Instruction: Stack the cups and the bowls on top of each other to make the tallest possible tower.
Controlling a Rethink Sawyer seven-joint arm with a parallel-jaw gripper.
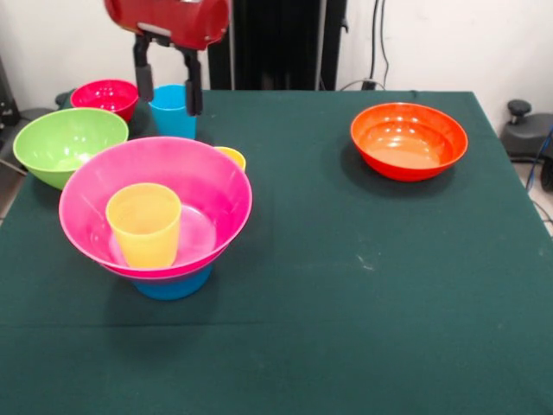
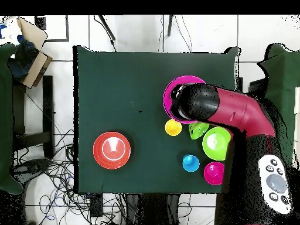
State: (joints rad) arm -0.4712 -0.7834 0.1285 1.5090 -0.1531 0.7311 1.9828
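The gripper [image 1: 168, 84] is held open above the pink bowl. The tower [image 1: 155, 216] is formed by a pink bowl [image 1: 207, 177] on a blue bowl [image 1: 174, 284], with a yellow cup [image 1: 144, 224] inside.

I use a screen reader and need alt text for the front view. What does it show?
A wide pink bowl holding an upright pale yellow cup sits on a blue bowl on a dark green table. The robot's open tool hangs over the pink bowl, with a sky blue cup behind, near lime green and red bowls; an orange bowl stands apart.
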